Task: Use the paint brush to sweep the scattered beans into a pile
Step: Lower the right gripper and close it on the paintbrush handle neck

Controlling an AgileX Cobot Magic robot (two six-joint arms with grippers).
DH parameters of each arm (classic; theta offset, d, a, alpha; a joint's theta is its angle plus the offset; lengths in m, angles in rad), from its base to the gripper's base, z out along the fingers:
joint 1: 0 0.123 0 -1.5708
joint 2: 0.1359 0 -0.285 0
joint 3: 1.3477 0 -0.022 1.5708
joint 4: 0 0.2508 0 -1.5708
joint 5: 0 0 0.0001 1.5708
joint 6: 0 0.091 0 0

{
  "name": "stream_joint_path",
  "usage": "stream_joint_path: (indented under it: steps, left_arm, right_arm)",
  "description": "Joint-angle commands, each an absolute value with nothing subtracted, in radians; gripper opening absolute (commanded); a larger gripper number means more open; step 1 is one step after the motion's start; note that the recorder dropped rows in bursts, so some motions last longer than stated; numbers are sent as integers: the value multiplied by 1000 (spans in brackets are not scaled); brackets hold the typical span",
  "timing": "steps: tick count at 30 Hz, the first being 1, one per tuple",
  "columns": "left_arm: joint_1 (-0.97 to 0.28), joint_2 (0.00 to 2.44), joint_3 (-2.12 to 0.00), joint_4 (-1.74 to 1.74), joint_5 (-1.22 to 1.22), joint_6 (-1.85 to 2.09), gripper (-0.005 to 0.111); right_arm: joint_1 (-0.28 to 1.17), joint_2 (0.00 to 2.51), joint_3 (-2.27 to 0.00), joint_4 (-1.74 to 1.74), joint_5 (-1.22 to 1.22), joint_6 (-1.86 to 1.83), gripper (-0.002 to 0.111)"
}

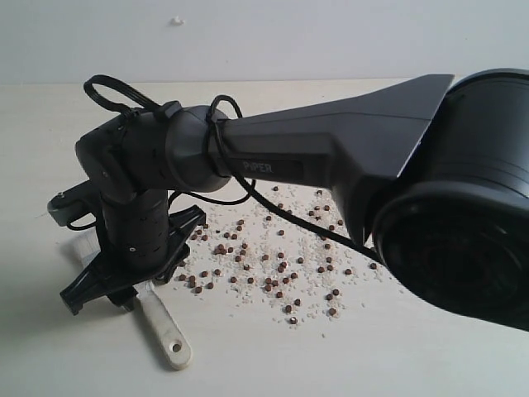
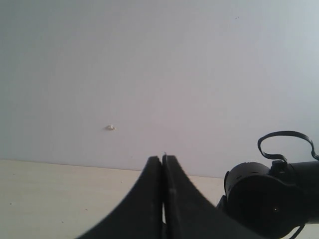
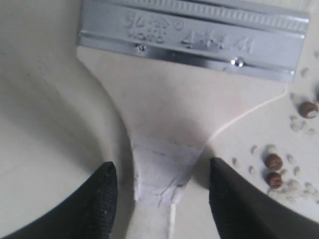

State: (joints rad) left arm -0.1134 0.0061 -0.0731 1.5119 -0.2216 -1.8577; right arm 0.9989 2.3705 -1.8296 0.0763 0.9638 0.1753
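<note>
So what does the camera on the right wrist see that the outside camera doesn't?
Only the right wrist view shows the embossed silver ferrule of the paint brush, and the right gripper open, its fingers either side of the handle's neck. Only the exterior view shows the whole spread of beans, the hole at the handle's end, and the black arm itself. Both show the paint brush, some beans among whitish grains, and the pale table.

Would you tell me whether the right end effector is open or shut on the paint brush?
Open. The right end effector has its fingers wide apart, straddling the paint brush handle without clamping it.
</note>
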Motion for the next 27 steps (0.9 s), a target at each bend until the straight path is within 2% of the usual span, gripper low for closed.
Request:
stream_joint_path:
  steps: [1,27]
  left_arm:
    - [-119,0,-68,1516,-222,-1860,0]
    - [-119,0,-68,1516,-222,-1860,0]
  right_arm:
    - [1001,2378,-1834,69,990,185,53]
    - [1023,2391,-1904,0,1044,187,52]
